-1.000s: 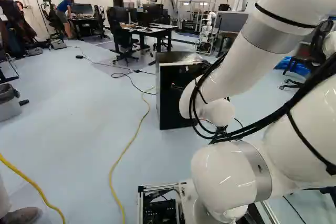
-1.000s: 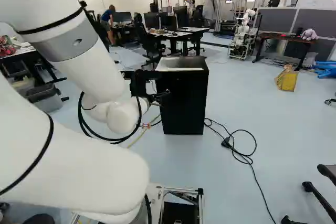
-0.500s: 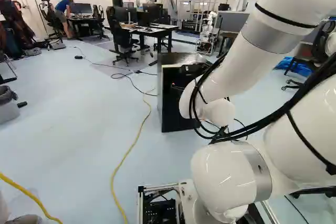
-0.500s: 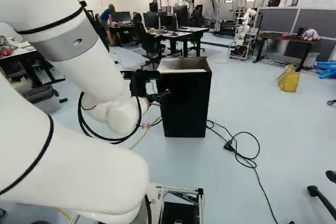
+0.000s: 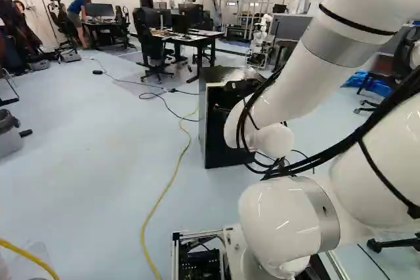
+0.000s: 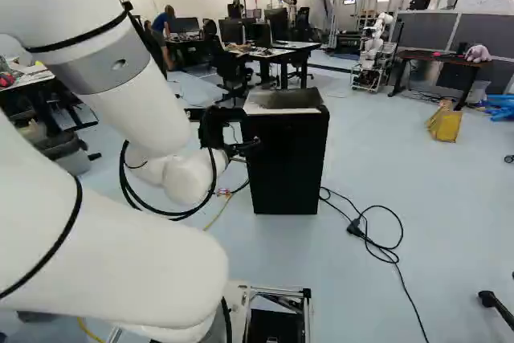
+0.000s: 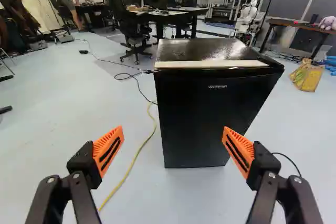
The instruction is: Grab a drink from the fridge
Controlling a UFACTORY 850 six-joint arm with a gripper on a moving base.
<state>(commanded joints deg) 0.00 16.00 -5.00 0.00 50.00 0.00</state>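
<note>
The small black fridge (image 6: 287, 162) stands on the floor ahead of the arm, its door shut. At its near upper left in the right base view is my gripper (image 6: 252, 144), seen from behind the arm. In the wrist view the gripper (image 7: 173, 148) has its two orange-padded fingers spread wide with nothing between them, and the fridge (image 7: 210, 114) stands ahead, a gap of floor before it. The pale strip (image 7: 210, 64) runs along the top front edge. No drink is visible; the closed door hides the inside.
A yellow cable (image 5: 161, 195) crosses the floor left of the fridge; a black cord (image 6: 377, 238) lies coiled to its right. Behind stand an office chair (image 7: 134, 22) and desks (image 7: 176, 14). A yellow bag (image 6: 445, 124) and another robot (image 6: 372, 42) are farther back.
The base has moved closer to the fridge, which appears slightly larger and farther right in both base views. The arm keeps its pose against its lowest joint.
</note>
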